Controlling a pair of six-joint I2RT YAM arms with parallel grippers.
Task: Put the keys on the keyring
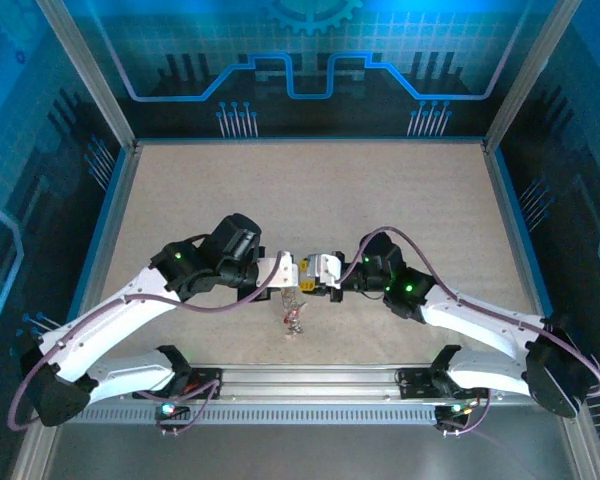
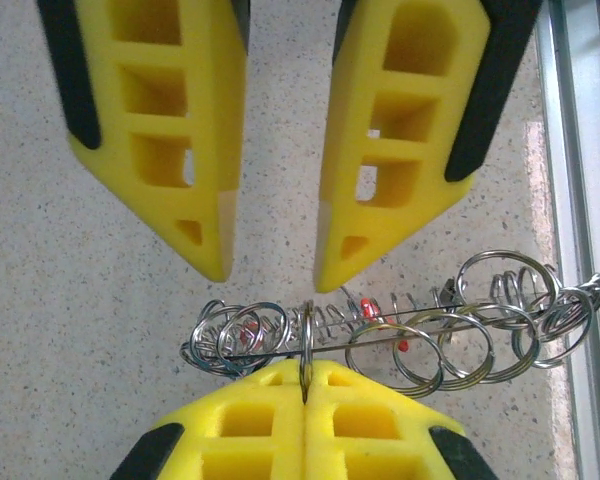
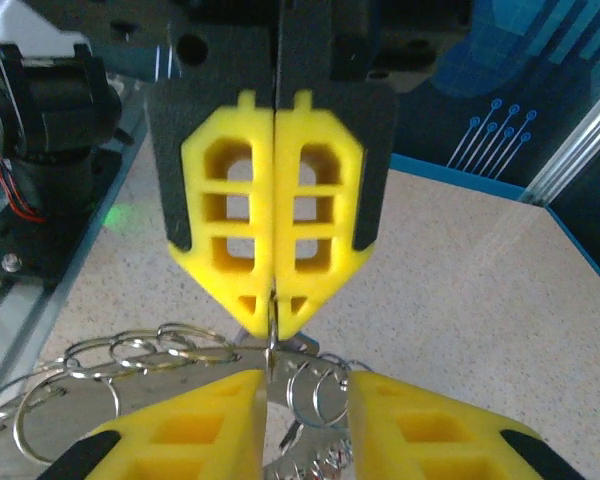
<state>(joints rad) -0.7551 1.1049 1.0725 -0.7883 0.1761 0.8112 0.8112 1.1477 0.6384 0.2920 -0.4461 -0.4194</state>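
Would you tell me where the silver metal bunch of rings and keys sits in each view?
Top external: silver metal bunch of rings and keys, just below centre.
Left wrist: bunch, lower middle to right.
Right wrist: bunch, bottom left to centre.
Landmark: left gripper, jaws shut on one ring.

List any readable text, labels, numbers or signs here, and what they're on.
No readable text.
Blue printed backdrop wall: circuit lines and a gear graphic, no words.
Yellow latticed gripper fingers: unmarked.
Bunch of silver metal rings: no legible stamp.
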